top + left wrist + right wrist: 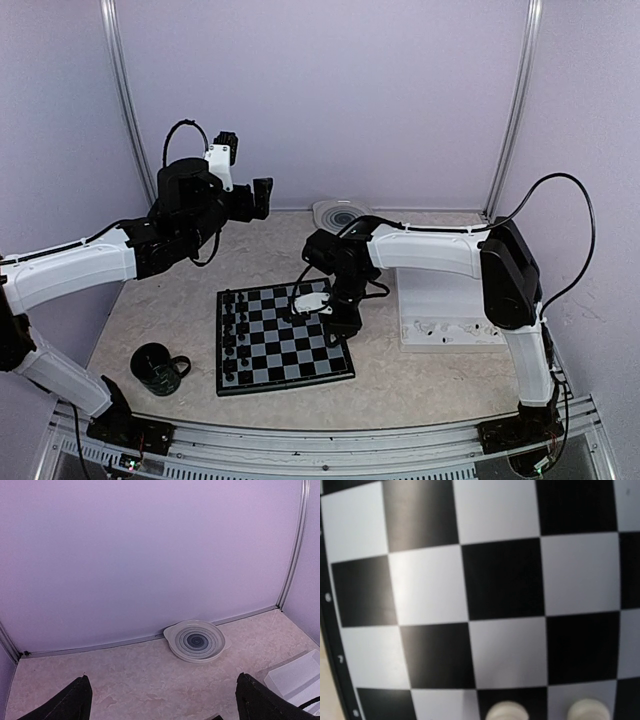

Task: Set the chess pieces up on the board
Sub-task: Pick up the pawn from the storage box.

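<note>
Top external view shows the left arm raised high over the left side of the table, its left gripper [260, 197] aimed at the far wall. In the left wrist view its fingers [70, 700] stand wide apart with nothing between them.

The right arm reaches in from the right, elbow up, and bends down so the right gripper [335, 318] hangs over the far right part of the board [290, 350]. No view shows whether its fingers are spread or closed.

Black chess pieces [235, 325] line the board's left columns. Two white ones [506, 711] stand at the bottom of the right wrist view.

Small rank digits run along the board's border there, perhaps 6, 7 and 8, but too blurred to be sure.
</note>
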